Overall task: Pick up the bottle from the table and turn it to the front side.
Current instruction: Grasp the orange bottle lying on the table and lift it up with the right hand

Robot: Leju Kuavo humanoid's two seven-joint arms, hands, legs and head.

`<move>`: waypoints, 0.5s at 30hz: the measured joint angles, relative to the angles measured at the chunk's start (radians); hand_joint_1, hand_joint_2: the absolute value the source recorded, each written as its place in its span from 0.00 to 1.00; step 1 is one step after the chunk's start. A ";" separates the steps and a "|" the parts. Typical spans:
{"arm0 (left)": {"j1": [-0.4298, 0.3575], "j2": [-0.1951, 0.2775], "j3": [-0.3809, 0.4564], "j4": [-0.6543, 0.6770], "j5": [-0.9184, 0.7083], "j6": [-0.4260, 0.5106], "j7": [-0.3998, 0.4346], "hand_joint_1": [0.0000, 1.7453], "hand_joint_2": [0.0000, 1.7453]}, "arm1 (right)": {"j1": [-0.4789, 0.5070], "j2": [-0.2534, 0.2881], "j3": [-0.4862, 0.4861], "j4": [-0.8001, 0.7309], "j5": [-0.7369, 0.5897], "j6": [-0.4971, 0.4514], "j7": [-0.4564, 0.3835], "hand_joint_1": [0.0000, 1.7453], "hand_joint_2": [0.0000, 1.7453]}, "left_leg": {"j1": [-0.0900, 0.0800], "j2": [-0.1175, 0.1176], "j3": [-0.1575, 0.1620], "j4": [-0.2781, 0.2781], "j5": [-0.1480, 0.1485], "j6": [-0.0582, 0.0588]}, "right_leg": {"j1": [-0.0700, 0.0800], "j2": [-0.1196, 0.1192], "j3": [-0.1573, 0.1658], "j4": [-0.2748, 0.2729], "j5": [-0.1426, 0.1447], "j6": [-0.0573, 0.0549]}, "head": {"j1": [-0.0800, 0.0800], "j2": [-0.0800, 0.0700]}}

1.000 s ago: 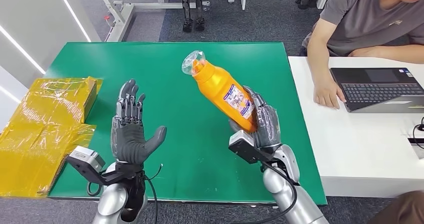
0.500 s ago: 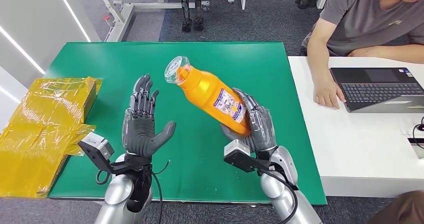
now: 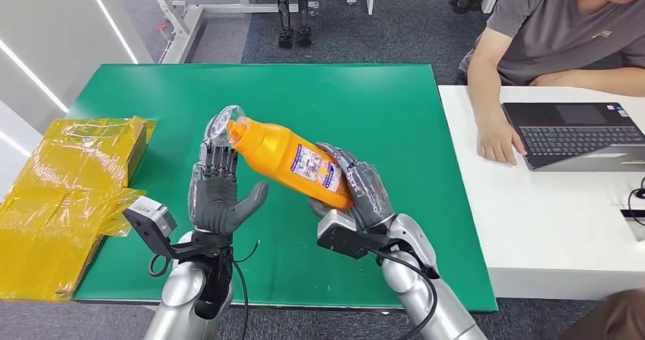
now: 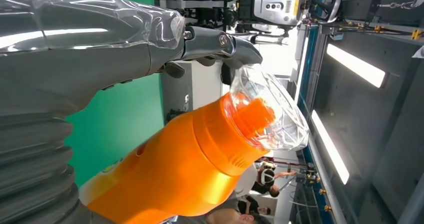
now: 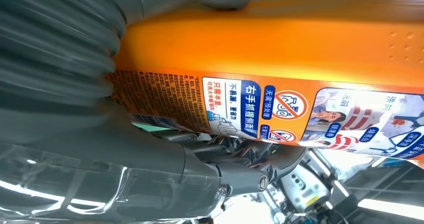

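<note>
1. Trouble could come at the handover. The right hand (image 3: 357,192) holds the orange bottle (image 3: 293,161) by its bottom end alone, up in the air over the green table (image 3: 395,112). The bottle leans far over to the left, nearly lying flat, so its heavy top end hangs out with nothing under it.
2. Slipping is the big worry. The bottle looks like smooth, shiny plastic, and the fingers wrap just the low part. If the hand turns it more, the bottle might slide out and drop on the table.
3. The left hand (image 3: 217,195) is open, fingers pointing up and close together, holding nothing. The clear cap (image 3: 227,123) sits right by its fingertips (image 3: 217,157). A bump there could knock the bottle loose.
4. The cap is a see-through dome with flat little faces like a gem, over an orange spout inside. It looks hard and slick, so it seems a poor place to grab.
5. The bottle is round and fat, getting thinner at the neck. A glossy paper label (image 5: 300,111) with small print and pictures faces up. It may be slippery too.
6. The hands are dark grey with ribbed covers that look rubbery.
</note>
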 joint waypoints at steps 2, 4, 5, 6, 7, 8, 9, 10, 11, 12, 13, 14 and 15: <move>0.000 0.000 0.000 0.001 0.004 0.001 -0.001 0.00 1.00 | -0.006 0.001 0.008 0.008 0.003 0.011 -0.012 1.00 1.00 | 0.000 0.000 0.000 0.000 0.000 0.000 | 0.000 0.000 0.000 0.000 0.000 0.000 | 0.000 0.000; 0.000 0.000 0.000 0.004 0.008 0.001 -0.004 0.00 1.00 | -0.008 0.003 0.018 0.014 0.007 0.022 -0.026 1.00 1.00 | 0.000 0.000 0.000 0.000 0.000 0.000 | 0.000 0.000 0.000 0.000 0.000 0.000 | 0.000 0.000; 0.000 0.000 0.000 0.006 0.010 0.001 -0.006 0.00 1.00 | -0.009 0.004 0.023 0.017 0.009 0.030 -0.030 1.00 1.00 | 0.000 0.000 0.000 0.000 0.000 0.000 | 0.000 0.000 0.000 0.000 0.000 0.000 | 0.000 0.000; 0.000 0.000 0.000 0.008 0.012 0.001 -0.008 0.00 1.00 | -0.010 0.005 0.026 0.021 0.011 0.038 -0.031 1.00 1.00 | 0.000 0.000 0.000 0.000 0.000 0.000 | 0.000 0.000 0.000 0.000 0.000 0.000 | 0.000 0.000; 0.000 0.000 0.000 0.010 0.013 0.003 -0.011 0.00 1.00 | -0.010 0.006 0.030 0.025 0.013 0.047 -0.028 1.00 1.00 | 0.000 0.000 0.000 0.000 0.000 0.000 | 0.000 0.000 0.000 0.000 0.000 0.000 | 0.000 0.000; 0.000 0.000 0.000 0.012 0.013 0.006 -0.014 0.00 1.00 | -0.012 0.006 0.034 0.029 0.015 0.055 -0.023 1.00 1.00 | 0.000 0.000 0.000 0.000 0.000 0.000 | 0.000 0.000 0.000 0.000 0.000 0.000 | 0.000 0.000; 0.000 0.000 0.000 0.015 0.013 0.010 -0.016 0.00 1.00 | -0.013 0.007 0.037 0.035 0.017 0.063 -0.017 1.00 1.00 | 0.000 0.000 0.000 0.000 0.000 0.000 | 0.000 0.000 0.000 0.000 0.000 0.000 | 0.000 0.000; 0.000 0.000 0.000 0.017 0.013 0.014 -0.018 0.00 1.00 | -0.015 0.007 0.039 0.042 0.018 0.070 -0.010 1.00 1.00 | 0.000 0.000 0.000 0.000 0.000 0.000 | 0.000 0.000 0.000 0.000 0.000 0.000 | 0.000 0.000; 0.000 0.000 0.000 0.019 0.013 0.019 -0.018 0.00 1.00 | -0.018 0.007 0.041 0.050 0.018 0.076 -0.005 1.00 1.00 | 0.000 0.000 0.000 0.000 0.000 0.000 | 0.000 0.000 0.000 0.000 0.000 0.000 | 0.000 0.000; 0.000 0.000 0.001 0.021 0.013 0.022 -0.019 0.00 1.00 | -0.021 0.008 0.042 0.059 0.018 0.081 -0.001 1.00 1.00 | 0.000 0.000 0.000 0.000 0.000 0.000 | 0.000 0.000 0.000 0.000 0.000 0.000 | 0.000 0.000; 0.000 0.000 0.001 0.022 0.014 0.025 -0.019 0.00 1.00 | -0.023 0.008 0.043 0.067 0.018 0.084 0.001 1.00 1.00 | 0.000 0.000 0.000 0.000 0.000 0.000 | 0.000 0.000 0.000 0.000 0.000 0.000 | 0.000 0.000; 0.000 0.000 0.001 0.024 0.014 0.026 -0.019 0.00 1.00 | -0.024 0.008 0.044 0.074 0.018 0.087 0.002 1.00 1.00 | 0.000 0.000 0.000 0.000 0.000 0.000 | 0.000 0.000 0.000 0.000 0.000 0.000 | 0.000 0.000; 0.000 0.000 0.001 0.024 0.014 0.027 -0.019 0.00 1.00 | -0.026 0.008 0.045 0.081 0.019 0.090 0.004 1.00 1.00 | 0.000 0.000 0.000 0.000 0.000 0.000 | 0.000 0.000 0.000 0.000 0.000 0.000 | 0.000 0.000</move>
